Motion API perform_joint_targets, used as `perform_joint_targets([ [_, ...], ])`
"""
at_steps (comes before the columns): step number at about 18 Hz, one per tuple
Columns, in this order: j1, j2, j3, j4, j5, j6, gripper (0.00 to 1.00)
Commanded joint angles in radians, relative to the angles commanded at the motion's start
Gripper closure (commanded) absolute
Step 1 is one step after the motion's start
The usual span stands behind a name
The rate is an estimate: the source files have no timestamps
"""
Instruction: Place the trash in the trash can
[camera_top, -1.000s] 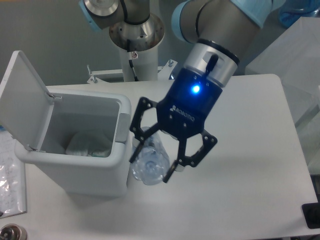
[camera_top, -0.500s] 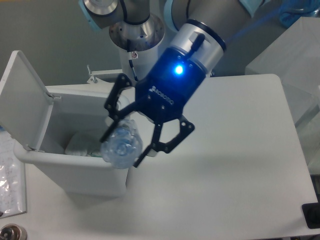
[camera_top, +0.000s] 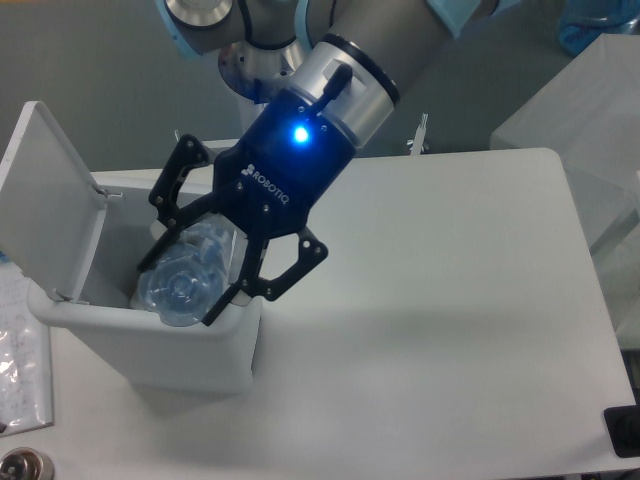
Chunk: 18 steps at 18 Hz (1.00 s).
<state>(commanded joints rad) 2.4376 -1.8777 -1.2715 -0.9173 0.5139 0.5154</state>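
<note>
My gripper (camera_top: 180, 285) is shut on the clear plastic bottle (camera_top: 185, 278) and holds it tilted over the open trash can (camera_top: 150, 350), a white bin on the table's left. The bottle's base faces the camera; its cap is hidden behind the gripper. The bin's lid (camera_top: 45, 200) stands open at the left. The clear bag inside the bin is hidden behind the bottle and gripper.
A flat clear sleeve of papers (camera_top: 20, 350) lies at the left edge beside the bin. A round metal piece (camera_top: 20, 467) sits at the bottom left. A dark object (camera_top: 625, 432) sits at the table's bottom right corner. The arm's base post (camera_top: 265, 60) stands behind the bin.
My gripper has carried the bottle left and up, from in front of the bin's right side to over the bin's opening. The bag in the bin is now covered from view.
</note>
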Motion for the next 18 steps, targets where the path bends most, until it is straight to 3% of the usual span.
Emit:
perform_joint_targets([
  [5, -0.020, 0.023, -0.101, 0.063, 0.002, 0.037, 0.36],
  [9, -0.022, 0.038, -0.147, 0.066, 0.002, 0.089, 0.27],
  [11, -0.022, 0.054, -0.176, 0.066, 0.002, 0.126, 0.15],
  [15, -0.017, 0.081, -0.227, 0.066, 0.002, 0.175, 0.01],
  [18, 0.015, 0.078, -0.223, 0.064, 0.003, 0.176, 0.00],
])
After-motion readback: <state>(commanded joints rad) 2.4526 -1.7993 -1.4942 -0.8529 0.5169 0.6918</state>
